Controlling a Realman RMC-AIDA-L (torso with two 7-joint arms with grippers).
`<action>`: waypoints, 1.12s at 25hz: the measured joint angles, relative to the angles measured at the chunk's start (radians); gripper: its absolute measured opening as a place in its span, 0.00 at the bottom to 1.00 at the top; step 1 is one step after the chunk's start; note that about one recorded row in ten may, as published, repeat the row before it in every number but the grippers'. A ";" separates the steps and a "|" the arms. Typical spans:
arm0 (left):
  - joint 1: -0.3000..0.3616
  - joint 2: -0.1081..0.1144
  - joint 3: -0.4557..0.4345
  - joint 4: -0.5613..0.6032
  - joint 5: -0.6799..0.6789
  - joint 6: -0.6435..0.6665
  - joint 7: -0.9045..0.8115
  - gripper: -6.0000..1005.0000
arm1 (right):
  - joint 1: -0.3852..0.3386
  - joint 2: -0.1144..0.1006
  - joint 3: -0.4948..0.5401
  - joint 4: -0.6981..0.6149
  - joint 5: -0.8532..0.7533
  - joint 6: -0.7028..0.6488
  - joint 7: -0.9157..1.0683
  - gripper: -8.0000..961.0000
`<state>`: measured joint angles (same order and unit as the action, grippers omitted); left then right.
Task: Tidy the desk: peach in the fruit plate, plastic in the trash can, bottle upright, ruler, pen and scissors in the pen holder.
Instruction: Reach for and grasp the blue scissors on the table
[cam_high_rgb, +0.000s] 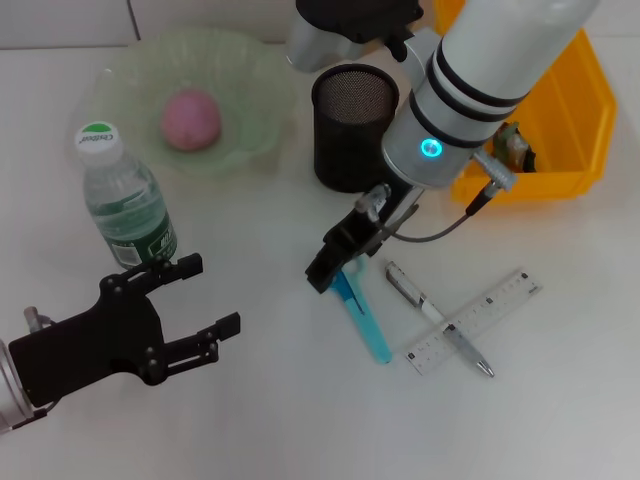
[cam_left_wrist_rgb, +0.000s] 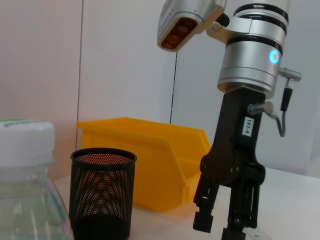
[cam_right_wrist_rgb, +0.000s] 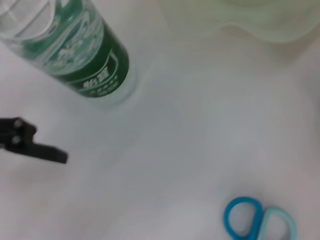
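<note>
white desk (cam_high_rgb: 560, 420), pale wall (cam_left_wrist_rgb: 125, 60) behind, yellow bin (cam_high_rgb: 580, 120)

I see peach (cam_high_rgb: 190, 119) in plate (cam_high_rgb: 255, 75), bottle (cam_high_rgb: 125, 205) upright; scissors (cam_high_rgb: 363, 310), pen (cam_high_rgb: 438, 318) w/ ruler (cam_high_rgb: 495, 305) flat right, holder (cam_high_rgb: 353, 125) far.

I see white desk (cam_high_rgb: 300, 420) carrying upright bottle (cam_high_rgb: 125, 205), fruit plate (cam_high_rgb: 255, 105), pen holder (cam_high_rgb: 350, 125), yellow bin (cam_high_rgb: 570, 120), scissors (cam_high_rgb: 365, 315), ruler (cam_high_rgb: 500, 300) crossed over pen (cam_high_rgb: 410, 288).
</note>
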<state>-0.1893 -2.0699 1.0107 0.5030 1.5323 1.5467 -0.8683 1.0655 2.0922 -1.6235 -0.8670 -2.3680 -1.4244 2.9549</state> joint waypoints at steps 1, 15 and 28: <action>0.000 0.000 0.000 0.000 0.000 0.000 0.000 0.83 | -0.004 0.000 -0.003 0.000 0.010 -0.002 0.000 0.85; -0.013 0.001 0.002 0.000 0.000 -0.010 0.000 0.83 | -0.049 0.000 -0.053 -0.012 0.016 -0.019 0.000 0.85; -0.012 0.004 0.002 -0.021 0.000 -0.002 0.027 0.83 | -0.052 0.000 -0.102 -0.004 0.011 0.015 0.000 0.83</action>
<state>-0.2016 -2.0661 1.0123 0.4817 1.5325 1.5444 -0.8409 1.0136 2.0923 -1.7254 -0.8711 -2.3570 -1.4089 2.9553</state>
